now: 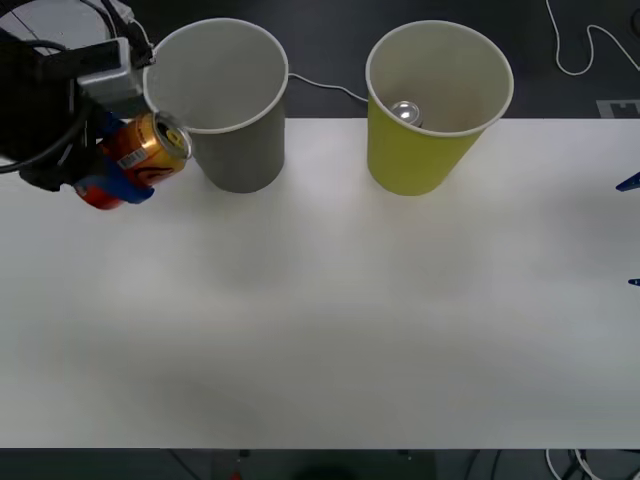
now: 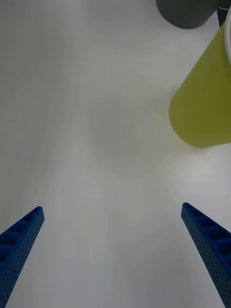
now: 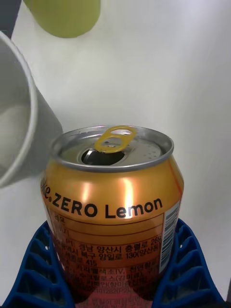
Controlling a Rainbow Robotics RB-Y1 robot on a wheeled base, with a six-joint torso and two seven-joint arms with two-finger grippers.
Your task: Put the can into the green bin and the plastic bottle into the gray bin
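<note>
My left gripper (image 1: 128, 172) is shut on the can (image 1: 148, 150), an orange-gold and red can held tilted above the table's far left, just left of the gray bin (image 1: 240, 150). In the left wrist view the can (image 3: 113, 192) shows its open pull-tab top between the blue fingers (image 3: 185, 269), with the gray bin's rim (image 3: 29, 120) close beside it. The green bin (image 1: 420, 155) stands upright to the right of the gray one. My right gripper (image 1: 632, 232) waits open at the table's right edge, its fingers (image 2: 19, 240) spread over bare table. The plastic bottle is out of view.
A silver can top (image 1: 405, 112) lies inside the green bin. A white cable (image 1: 325, 85) runs behind the bins along the table's far edge. The white table (image 1: 320, 320) stretches bare in front of the bins. In the right wrist view the green bin (image 2: 204, 106) stands ahead.
</note>
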